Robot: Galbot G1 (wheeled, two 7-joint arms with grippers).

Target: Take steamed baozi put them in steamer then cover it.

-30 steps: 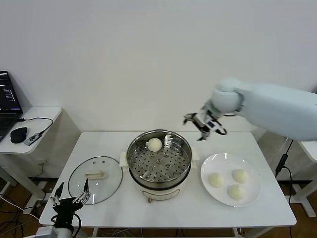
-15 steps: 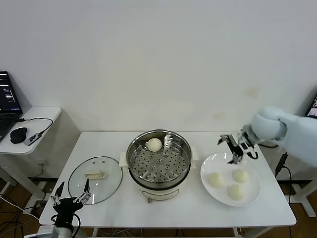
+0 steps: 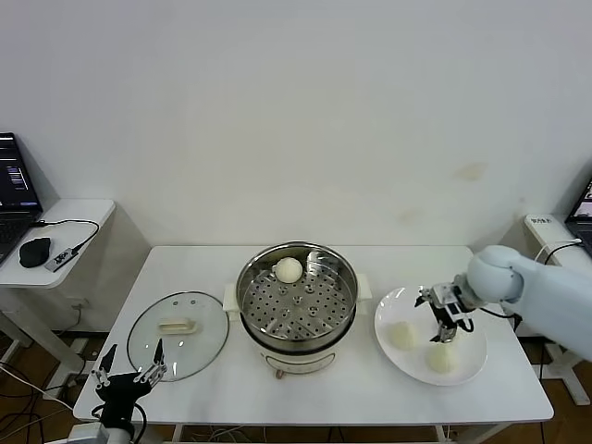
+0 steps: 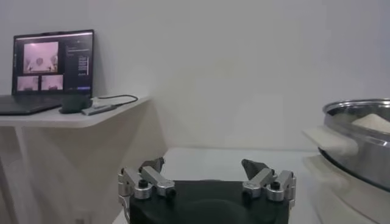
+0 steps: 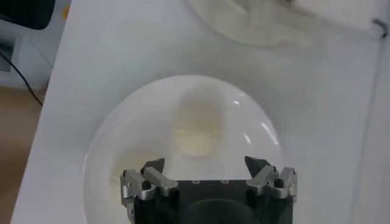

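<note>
White wall is backing a white table [image 3: 213, 264] in the head view, with a side desk [image 3: 79, 217] at the robot's left carrying a laptop [image 3: 17, 190]. One steamer [image 3: 297, 305] is sitting mid-table, its perforated tray holding a single baozi [image 3: 289, 269] near the far rim, with most of the tray lying bare. One glass lid [image 3: 178, 331] is lying flat to the steamer's left, near the front edge. One plate [image 3: 467, 365] is sitting to the right, with two buns showing and the right gripper [image 3: 442, 313] hovering over its far side, jaws spread wide and gripping nothing. The left gripper [image 3: 128, 375] is hanging off the front-left corner, just as wide and empty.

Left wrist view: its fingers [image 4: 149, 179] are standing apart with bare tabletop ahead and the steamer's steel wall [image 4: 359, 143] close by.

Right wrist view: the open fingers [image 5: 268, 178] are poised above the plate [image 5: 116, 140], two pale buns [image 5: 196, 125] lying under them.
</note>
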